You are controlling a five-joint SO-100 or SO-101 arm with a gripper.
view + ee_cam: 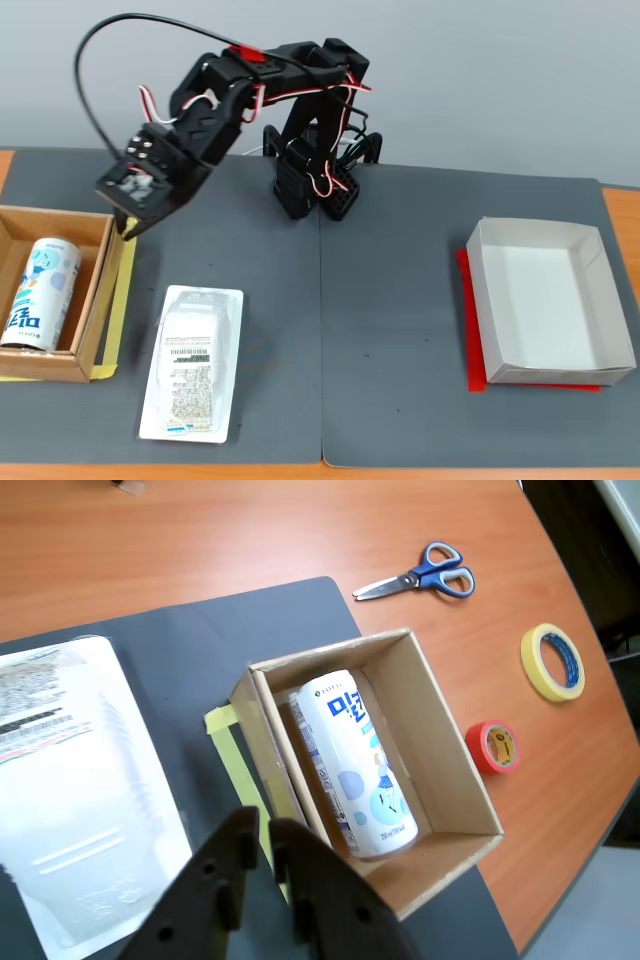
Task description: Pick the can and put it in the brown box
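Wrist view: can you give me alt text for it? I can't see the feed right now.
The can lies on its side inside the brown box, which sits on a dark mat over a wooden table. The robot's hand enters from the bottom edge, empty, fingers close together, with a white packet at left and scissors and two tape rolls at right.

Just ahead of the black two-finger gripper [265, 845], the slim white drink can [355, 765] carries large blue Korean lettering, its smaller print too fine to read.
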